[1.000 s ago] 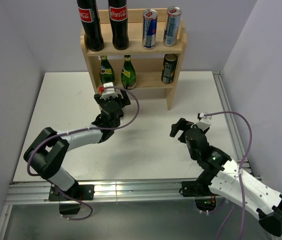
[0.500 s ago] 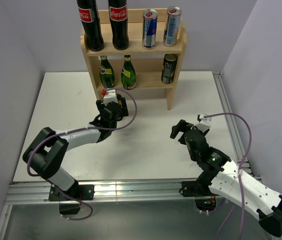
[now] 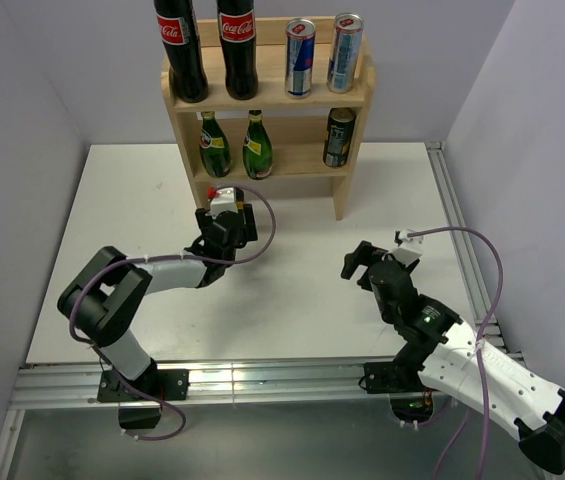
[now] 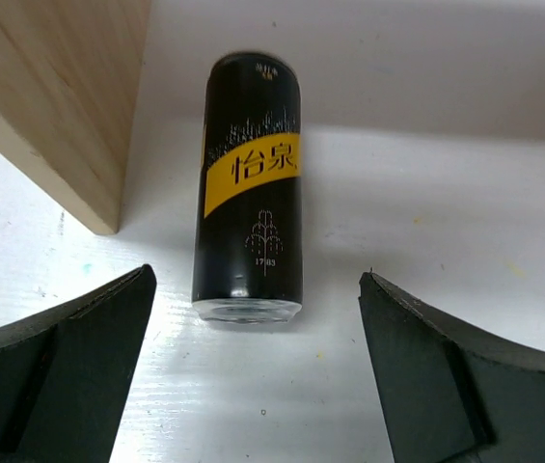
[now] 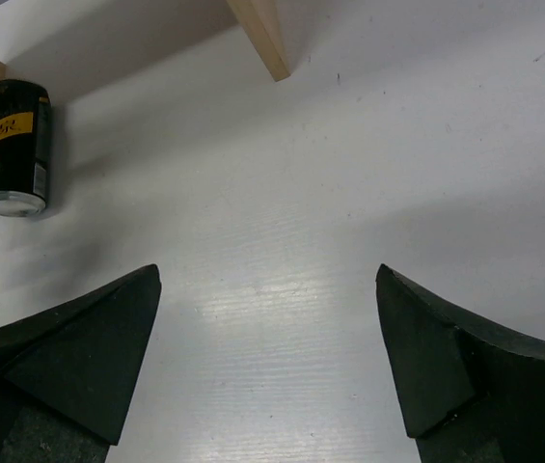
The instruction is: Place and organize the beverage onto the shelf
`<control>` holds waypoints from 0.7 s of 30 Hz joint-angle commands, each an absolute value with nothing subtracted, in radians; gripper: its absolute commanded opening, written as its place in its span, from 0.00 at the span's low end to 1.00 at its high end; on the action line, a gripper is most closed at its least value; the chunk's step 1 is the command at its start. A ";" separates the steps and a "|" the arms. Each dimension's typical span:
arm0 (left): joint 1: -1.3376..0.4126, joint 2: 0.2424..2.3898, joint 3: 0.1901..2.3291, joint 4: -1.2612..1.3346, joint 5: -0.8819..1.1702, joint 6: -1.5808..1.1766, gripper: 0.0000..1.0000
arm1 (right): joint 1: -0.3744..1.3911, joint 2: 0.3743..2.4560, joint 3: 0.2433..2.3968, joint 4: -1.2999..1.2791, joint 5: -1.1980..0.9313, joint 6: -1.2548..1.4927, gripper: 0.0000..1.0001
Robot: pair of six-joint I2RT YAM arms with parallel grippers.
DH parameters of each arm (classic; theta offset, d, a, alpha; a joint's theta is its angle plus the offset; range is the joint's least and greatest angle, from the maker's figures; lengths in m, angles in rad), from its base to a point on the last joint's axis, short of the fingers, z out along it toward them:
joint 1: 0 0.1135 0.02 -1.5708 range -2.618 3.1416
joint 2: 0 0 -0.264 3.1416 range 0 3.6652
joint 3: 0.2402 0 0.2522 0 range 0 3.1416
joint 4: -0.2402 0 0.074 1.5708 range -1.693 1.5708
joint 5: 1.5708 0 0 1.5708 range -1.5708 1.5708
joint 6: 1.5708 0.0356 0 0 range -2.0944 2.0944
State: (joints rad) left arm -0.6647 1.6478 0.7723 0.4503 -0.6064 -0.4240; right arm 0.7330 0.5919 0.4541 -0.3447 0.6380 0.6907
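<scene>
Black can point(image 4: 248, 222) just ahead of the spread left hand point(image 4: 255, 289), shelf side panel point(image 4: 55, 96) close beside it, bare counter point(image 4: 465, 193) on its other side.

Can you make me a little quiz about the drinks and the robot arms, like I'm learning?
1. How many Coca-Cola bottles stand on the top tier of the shelf?
2. True or false: the left end effector is shut on the black can.
3. What does the right end effector hold? A) a green bottle B) nothing C) a Red Bull can
Key: 1) two; 2) false; 3) B.
</scene>
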 commanded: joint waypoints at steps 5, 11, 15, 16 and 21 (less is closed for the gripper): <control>-0.661 1.712 0.775 0.531 -0.592 -0.431 0.93 | 0.730 0.586 0.443 -0.327 0.649 0.703 1.00; -0.661 1.767 0.801 0.534 -0.603 -0.428 0.93 | 0.730 0.589 0.443 -0.325 0.649 0.700 1.00; -0.661 1.804 0.815 0.544 -0.607 -0.428 0.93 | 0.730 0.584 0.442 -0.324 0.647 0.699 1.00; -0.661 1.809 0.815 0.548 -0.604 -0.426 0.93 | 0.730 0.586 0.443 -0.324 0.649 0.699 1.00; -0.660 1.841 0.828 0.560 -0.606 -0.428 0.93 | 0.730 0.589 0.443 -0.324 0.647 0.699 1.00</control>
